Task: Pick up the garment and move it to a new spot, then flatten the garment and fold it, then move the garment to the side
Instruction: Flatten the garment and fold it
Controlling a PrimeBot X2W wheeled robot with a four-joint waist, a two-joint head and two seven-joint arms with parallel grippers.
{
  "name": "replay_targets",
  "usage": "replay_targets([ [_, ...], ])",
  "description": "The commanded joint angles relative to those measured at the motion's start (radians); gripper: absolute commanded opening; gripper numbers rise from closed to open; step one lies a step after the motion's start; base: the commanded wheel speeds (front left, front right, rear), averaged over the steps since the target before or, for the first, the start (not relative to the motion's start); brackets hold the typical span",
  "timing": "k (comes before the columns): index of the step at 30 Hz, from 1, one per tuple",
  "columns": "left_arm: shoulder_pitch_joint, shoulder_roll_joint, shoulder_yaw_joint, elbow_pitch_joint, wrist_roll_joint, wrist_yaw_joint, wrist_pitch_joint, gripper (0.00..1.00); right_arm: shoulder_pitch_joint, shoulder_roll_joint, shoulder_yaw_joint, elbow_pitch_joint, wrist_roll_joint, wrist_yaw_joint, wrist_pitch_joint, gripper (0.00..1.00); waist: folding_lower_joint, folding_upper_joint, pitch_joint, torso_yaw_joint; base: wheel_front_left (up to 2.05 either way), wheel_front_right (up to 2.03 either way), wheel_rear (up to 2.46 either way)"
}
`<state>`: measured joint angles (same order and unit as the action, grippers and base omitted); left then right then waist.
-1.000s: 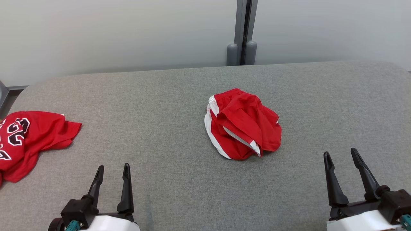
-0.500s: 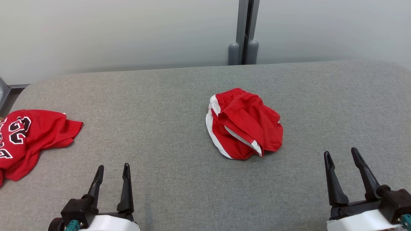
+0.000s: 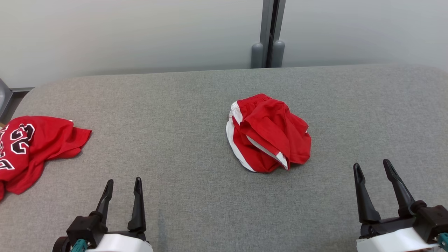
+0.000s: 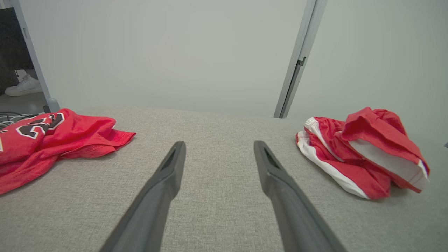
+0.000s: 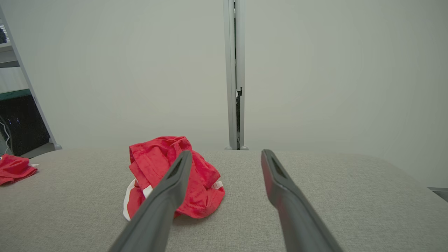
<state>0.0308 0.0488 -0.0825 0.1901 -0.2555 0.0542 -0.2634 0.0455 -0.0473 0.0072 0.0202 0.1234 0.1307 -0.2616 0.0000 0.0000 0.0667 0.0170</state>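
The red jersey (image 3: 49, 143), lying at the left edge of the desk (image 3: 182, 115), is showing a black number with white edging that is reading as 23, turned sideways in the head view. Beside it, part of another black figure is showing, cut off and unreadable. In the left wrist view the jersey (image 4: 70, 133) is showing only fragments of this print.

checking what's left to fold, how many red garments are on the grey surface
2: red shorts near the middle of the grey surface; a red numbered jersey at its left edge, partly out of frame.
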Motion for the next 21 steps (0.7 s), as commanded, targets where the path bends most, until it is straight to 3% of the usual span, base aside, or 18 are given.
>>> replay_targets([
  [1,-0.021,0.003,0.001,-0.002,0.006,0.0,-0.002,1.0,-0.011,-0.006,-0.003,0.0,-0.001,0.0,-0.005,1.0,0.0,0.0,0.004,0.002,0.0,0.0,0.0],
  [10,-0.051,0.003,-0.029,-0.031,0.007,-0.003,-0.002,1.0,-0.105,-0.005,0.075,0.07,-0.06,0.0,-0.005,1.0,0.0,0.0,0.064,0.031,0.0,0.0,0.0],
  [16,-0.068,0.003,-0.06,-0.05,-0.001,0.0,-0.002,1.0,-0.216,-0.006,0.164,0.267,-0.146,0.0,-0.005,1.0,0.0,0.0,0.104,0.073,0.0,0.0,0.0],
  [21,-0.074,0.003,-0.086,-0.059,-0.015,0.01,-0.002,1.0,-0.317,-0.006,0.173,0.441,-0.19,0.0,-0.003,1.0,0.0,0.0,0.121,0.113,0.0,0.0,0.0],
])
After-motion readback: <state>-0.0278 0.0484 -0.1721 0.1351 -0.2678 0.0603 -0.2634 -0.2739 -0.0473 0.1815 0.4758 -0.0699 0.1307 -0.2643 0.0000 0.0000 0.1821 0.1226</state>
